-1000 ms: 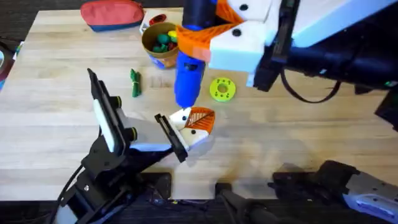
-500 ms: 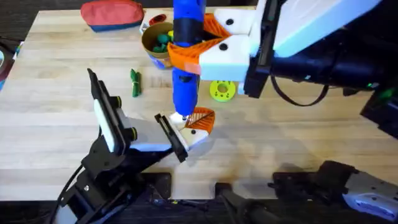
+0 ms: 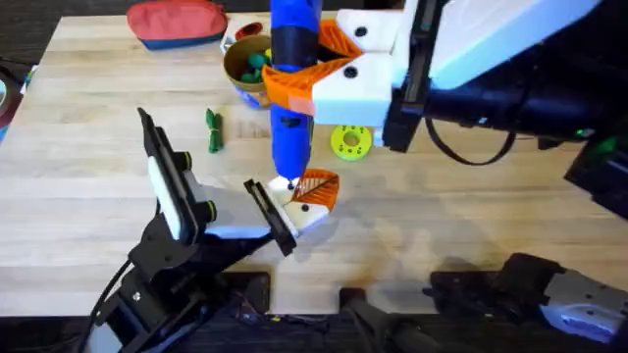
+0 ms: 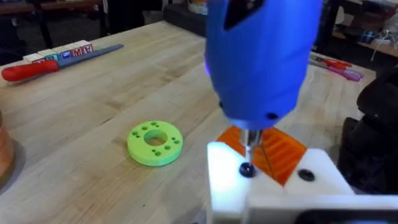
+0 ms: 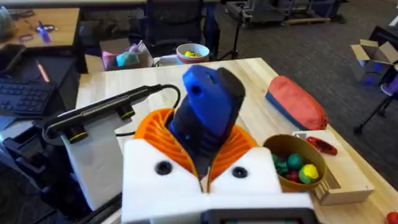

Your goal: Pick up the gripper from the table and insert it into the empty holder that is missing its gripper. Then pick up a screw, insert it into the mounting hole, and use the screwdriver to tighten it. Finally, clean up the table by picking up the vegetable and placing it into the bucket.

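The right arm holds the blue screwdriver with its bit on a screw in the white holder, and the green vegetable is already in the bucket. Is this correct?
Not fully. In the overhead view the vegetable lies on the table, left of the bucket, not in it. The screwdriver part is right.

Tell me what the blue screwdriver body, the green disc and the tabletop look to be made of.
The screwdriver body looks like smooth moulded plastic with a soft sheen; its thin bit looks metallic. The green disc seems matte plastic, possibly printed, with clean round holes. The table looks like pale wood, showing grain and plank seams.
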Tool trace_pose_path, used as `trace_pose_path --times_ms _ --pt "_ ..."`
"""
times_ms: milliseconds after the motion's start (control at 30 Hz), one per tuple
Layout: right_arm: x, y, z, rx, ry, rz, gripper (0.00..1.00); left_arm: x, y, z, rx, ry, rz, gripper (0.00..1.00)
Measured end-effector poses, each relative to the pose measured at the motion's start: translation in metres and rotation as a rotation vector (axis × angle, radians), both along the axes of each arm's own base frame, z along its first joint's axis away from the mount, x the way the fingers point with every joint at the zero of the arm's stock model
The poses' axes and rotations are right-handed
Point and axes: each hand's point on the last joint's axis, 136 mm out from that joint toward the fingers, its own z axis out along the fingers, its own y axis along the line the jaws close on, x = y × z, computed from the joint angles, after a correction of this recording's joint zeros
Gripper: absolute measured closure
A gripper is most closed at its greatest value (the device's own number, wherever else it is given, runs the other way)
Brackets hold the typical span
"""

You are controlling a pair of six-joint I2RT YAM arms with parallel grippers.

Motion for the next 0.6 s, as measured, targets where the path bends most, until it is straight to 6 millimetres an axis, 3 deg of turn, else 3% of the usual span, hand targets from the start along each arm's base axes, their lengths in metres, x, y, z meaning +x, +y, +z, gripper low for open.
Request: trace_pose_path --times_ms 600 --pt "0.0026 0.0026 -0.0091 -0.022 0.022 0.000 0.994 0.0000 0.0000 0.0000 0.000 0.000 0.000 0.995"
